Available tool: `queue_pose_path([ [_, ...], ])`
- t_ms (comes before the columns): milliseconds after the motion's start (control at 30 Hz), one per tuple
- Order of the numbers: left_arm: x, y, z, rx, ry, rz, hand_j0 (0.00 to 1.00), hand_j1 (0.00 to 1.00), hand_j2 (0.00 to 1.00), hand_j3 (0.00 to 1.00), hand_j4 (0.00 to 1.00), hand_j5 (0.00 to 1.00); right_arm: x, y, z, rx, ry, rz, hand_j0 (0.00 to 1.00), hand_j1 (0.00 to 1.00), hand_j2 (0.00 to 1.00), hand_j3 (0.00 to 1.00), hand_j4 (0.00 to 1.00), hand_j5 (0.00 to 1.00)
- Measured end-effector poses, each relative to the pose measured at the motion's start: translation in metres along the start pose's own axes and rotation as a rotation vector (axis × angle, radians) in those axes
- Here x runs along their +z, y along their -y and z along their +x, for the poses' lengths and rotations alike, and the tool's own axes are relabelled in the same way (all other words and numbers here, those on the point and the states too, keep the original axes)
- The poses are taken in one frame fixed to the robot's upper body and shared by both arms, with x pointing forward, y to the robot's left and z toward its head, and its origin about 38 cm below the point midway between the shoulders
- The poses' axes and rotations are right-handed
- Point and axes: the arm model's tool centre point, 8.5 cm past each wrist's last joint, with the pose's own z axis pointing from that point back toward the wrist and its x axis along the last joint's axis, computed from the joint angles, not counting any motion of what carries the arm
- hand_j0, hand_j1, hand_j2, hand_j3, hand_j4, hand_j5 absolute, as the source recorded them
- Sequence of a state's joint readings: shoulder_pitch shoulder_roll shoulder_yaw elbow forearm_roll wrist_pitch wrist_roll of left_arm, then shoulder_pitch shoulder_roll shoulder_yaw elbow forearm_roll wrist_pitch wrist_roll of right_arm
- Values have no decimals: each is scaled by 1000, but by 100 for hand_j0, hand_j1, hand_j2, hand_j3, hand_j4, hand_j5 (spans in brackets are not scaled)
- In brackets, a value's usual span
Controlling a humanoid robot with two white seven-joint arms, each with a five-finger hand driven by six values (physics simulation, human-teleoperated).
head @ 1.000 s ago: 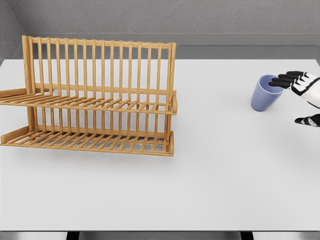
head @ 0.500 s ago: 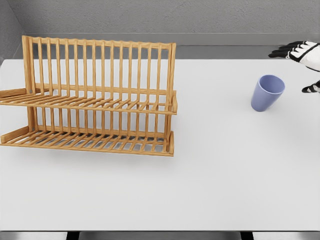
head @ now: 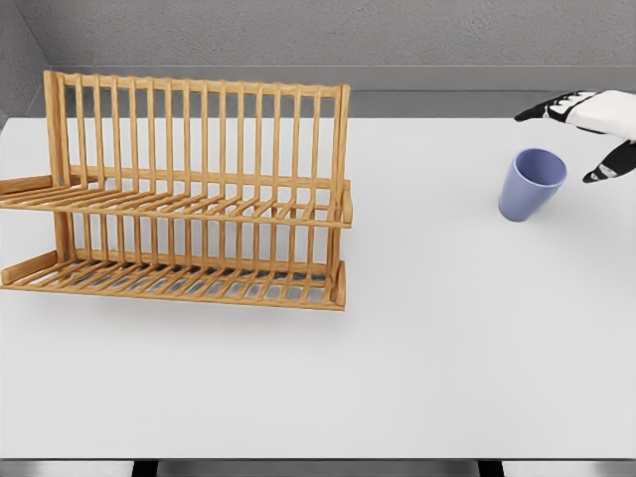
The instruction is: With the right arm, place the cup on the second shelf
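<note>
Barely started: the lavender plastic cup [head: 532, 184] sits ungrasped near the white worktop's [head: 417, 348] right edge, right hand [head: 586, 124] spread open above it, two-tier wooden rack [head: 179, 194] empty.

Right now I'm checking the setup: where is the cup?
In the head view the cup stands on the white table at the right, far from the wooden rack, just left of and below the open right hand.
</note>
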State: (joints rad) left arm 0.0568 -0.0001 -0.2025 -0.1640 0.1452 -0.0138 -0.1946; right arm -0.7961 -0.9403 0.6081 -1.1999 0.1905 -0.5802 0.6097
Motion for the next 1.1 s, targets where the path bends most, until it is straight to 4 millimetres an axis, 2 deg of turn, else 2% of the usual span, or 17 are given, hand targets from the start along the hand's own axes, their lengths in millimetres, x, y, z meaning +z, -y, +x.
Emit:
queue_pose_path([
  [133, 0, 0, 0, 0, 0, 0, 100, 100, 100, 100, 100, 100, -6, -9, -3, -15, -5, 30, 100, 100, 100, 100, 100, 100],
  [233, 0, 0, 0, 0, 0, 0, 100, 100, 100, 100, 100, 100, -14, -4, -5, -17, -8, 32, 100, 100, 100, 100, 100, 100],
  [367, 0, 0, 0, 0, 0, 0, 100, 100, 100, 100, 100, 100, -27, -22, -10, -52, -12, 79, 100, 100, 100, 100, 100, 100],
  [533, 0, 0, 0, 0, 0, 0, 100, 100, 100, 100, 100, 100, -35, -29, -15, -79, -23, 92, 100, 100, 100, 100, 100, 100],
  [1100, 0, 0, 0, 0, 0, 0, 100, 100, 100, 100, 100, 100, -45, -36, -25, -130, -50, 95, 100, 100, 100, 100, 100, 100],
])
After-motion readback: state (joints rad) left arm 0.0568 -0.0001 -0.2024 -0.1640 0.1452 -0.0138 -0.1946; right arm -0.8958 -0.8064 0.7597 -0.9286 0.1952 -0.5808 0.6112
